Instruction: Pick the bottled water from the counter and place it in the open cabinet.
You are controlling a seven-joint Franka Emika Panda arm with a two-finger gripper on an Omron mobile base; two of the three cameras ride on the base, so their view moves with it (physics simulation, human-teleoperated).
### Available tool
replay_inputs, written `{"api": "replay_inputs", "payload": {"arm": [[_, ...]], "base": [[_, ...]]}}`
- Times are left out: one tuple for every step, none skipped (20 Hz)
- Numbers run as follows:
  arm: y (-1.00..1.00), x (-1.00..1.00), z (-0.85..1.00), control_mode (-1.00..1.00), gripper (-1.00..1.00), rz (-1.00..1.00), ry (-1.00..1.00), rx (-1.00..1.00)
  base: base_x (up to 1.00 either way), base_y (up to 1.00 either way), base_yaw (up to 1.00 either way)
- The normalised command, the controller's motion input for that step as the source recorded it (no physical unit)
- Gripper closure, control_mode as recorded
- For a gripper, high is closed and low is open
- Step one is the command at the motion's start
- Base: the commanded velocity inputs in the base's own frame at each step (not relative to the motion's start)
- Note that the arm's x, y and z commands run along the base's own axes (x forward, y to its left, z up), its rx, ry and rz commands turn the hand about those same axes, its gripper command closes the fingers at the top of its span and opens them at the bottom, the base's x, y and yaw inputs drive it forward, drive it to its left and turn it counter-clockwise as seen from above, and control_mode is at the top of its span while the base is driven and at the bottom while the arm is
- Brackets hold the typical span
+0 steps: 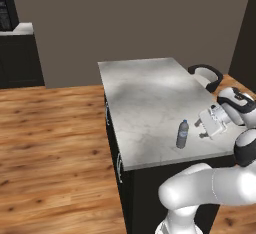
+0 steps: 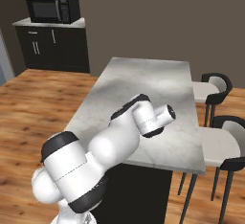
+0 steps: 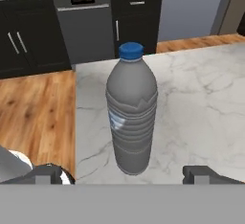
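The approach step is in hand: the small clear plastic bottled water [image 1: 183, 134] stands upright on the white-grey marble counter [image 1: 145, 98], near its edge. The end effector [image 1: 201, 129] (fingers spread wide, empty) must advance, then close.

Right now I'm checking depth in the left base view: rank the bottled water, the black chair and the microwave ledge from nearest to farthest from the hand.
1. bottled water, upright on the counter, just left of the open hand.
2. black chair, beyond the counter's right edge.
3. microwave ledge, far upper left across the floor.
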Motion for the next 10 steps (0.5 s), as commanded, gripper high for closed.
{"api": "replay_inputs", "payload": {"arm": [[0.21,0.36,-0.07,-1.00,-1.00,-0.02,-0.07,0.00],[0.22,0.37,-0.07,-1.00,-1.00,-0.02,-0.08,0.00],[0.22,0.36,-0.10,-1.00,-1.00,-0.02,-0.09,0.00],[0.21,0.34,-0.11,-1.00,-1.00,-0.02,-0.10,0.00],[0.19,0.31,-0.11,-1.00,-1.00,-0.01,-0.11,0.00],[0.18,0.23,-0.11,-1.00,-1.00,0.00,-0.10,0.00],[0.16,0.09,-0.14,-1.00,-1.00,0.00,-0.05,0.00],[0.10,0.04,-0.14,-1.00,-1.00,0.00,0.00,0.00],[0.02,0.00,-0.16,-1.00,-1.00,0.00,0.00,0.00],[0.00,0.00,-0.21,-1.00,-1.00,0.00,0.02,0.00]], "base": [[0.00,0.00,0.00],[0.00,0.00,0.00],[0.00,0.00,0.00],[0.00,0.00,0.00],[0.00,0.00,0.00],[0.00,0.00,0.00],[0.00,0.00,0.00],[0.00,0.00,0.00],[0.00,0.00,0.00],[0.00,0.00,0.00]]}}
